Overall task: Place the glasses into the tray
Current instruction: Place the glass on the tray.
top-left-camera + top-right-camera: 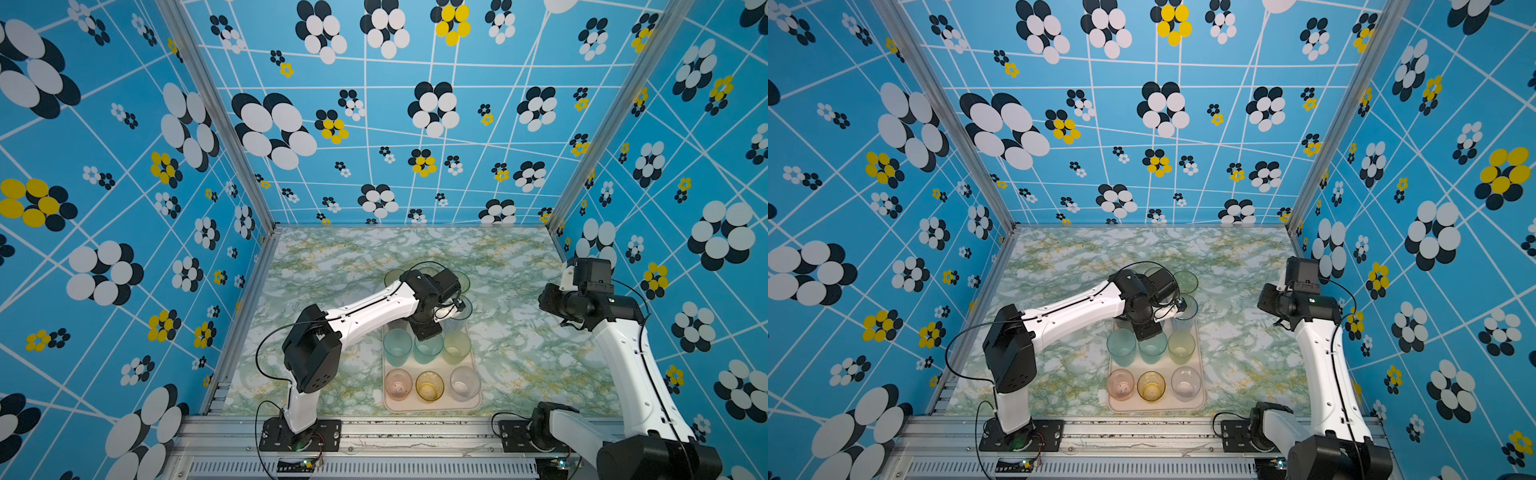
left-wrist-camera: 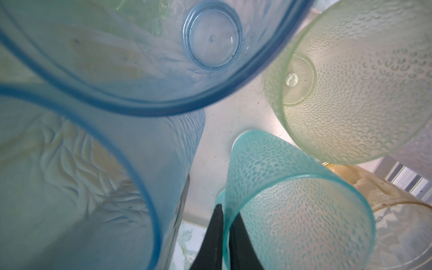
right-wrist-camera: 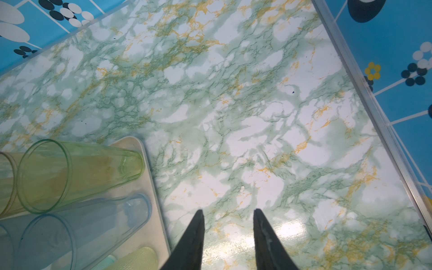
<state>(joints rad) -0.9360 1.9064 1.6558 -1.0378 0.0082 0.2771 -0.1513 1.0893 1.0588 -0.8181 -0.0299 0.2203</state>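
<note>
The cream tray (image 1: 432, 406) lies at the table's front centre, and several glasses stand in it. Pink (image 1: 398, 384), amber (image 1: 429, 386) and clear (image 1: 465, 383) form the near row, teal (image 1: 397, 347) and yellow-green (image 1: 456, 347) the row behind. My left gripper (image 2: 228, 214) is shut on the rim of a dimpled teal glass (image 2: 292, 198) between them, one finger inside the wall and one outside. Two blue glasses (image 2: 140, 58) stand close beside it. My right gripper (image 3: 228, 211) hangs open over bare table right of the tray (image 3: 149, 163).
Tall green (image 3: 70, 173) and blue (image 3: 93, 224) glasses stand at the tray's far end. The left arm (image 1: 365, 307) reaches over them. Marble tabletop (image 1: 332, 270) spreads around the tray. Patterned walls close off three sides, and a metal rail (image 1: 415, 432) runs along the front.
</note>
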